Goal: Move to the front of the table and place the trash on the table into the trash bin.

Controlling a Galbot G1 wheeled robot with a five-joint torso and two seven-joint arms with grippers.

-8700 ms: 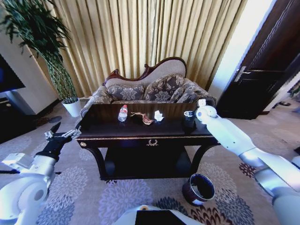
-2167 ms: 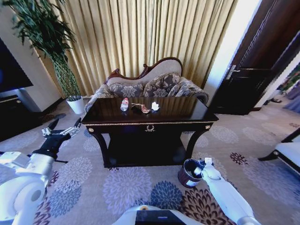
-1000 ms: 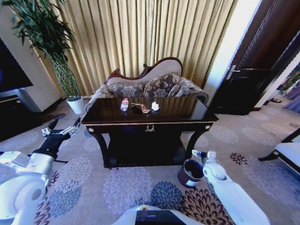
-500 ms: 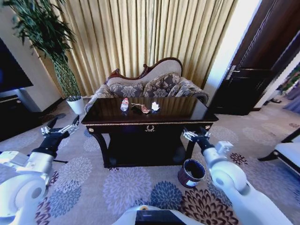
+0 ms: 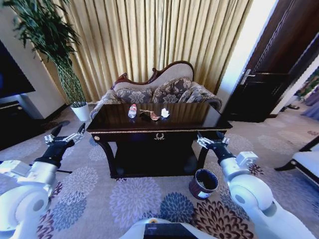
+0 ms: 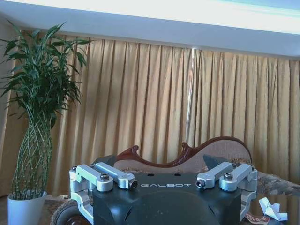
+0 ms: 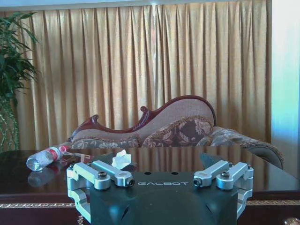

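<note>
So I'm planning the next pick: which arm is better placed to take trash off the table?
Probably the right. The right gripper, open, sits at the table front edge above the trash bin. The left gripper, open, hangs off the table's end. The bottle lies nearer the left, though.

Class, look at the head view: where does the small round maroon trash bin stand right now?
The small round maroon trash bin stands on the patterned carpet by the dark glossy wooden table's front right leg, just below the open right gripper.
</note>
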